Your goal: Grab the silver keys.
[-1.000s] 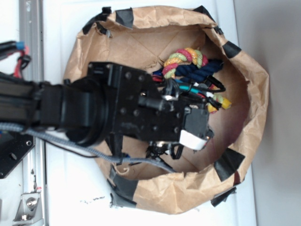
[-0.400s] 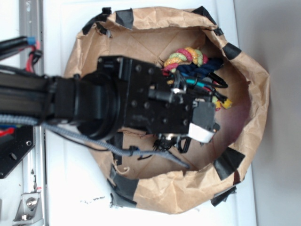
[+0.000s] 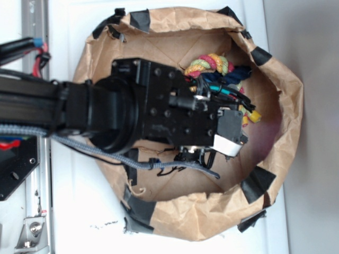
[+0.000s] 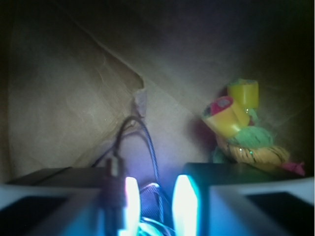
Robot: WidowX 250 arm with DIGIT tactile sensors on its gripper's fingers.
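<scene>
Gripper (image 4: pixel 152 209) fills the bottom of the wrist view, its two glowing fingers (image 4: pixel 132 204) close together with a thin wire ring (image 4: pixel 147 147) and something dark between them; whether they clamp the silver keys cannot be told. Exterior view shows the black arm (image 3: pixel 132 114) over the brown paper bag (image 3: pixel 280 106), hiding the keys. Knotted rope (image 3: pixel 214 66) lies at upper right of the bag floor.

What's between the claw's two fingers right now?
In the wrist view, a thin dark wire loop, apparently belonging to the silver keys, rises from the narrow gap between the claw's fingers.
</scene>
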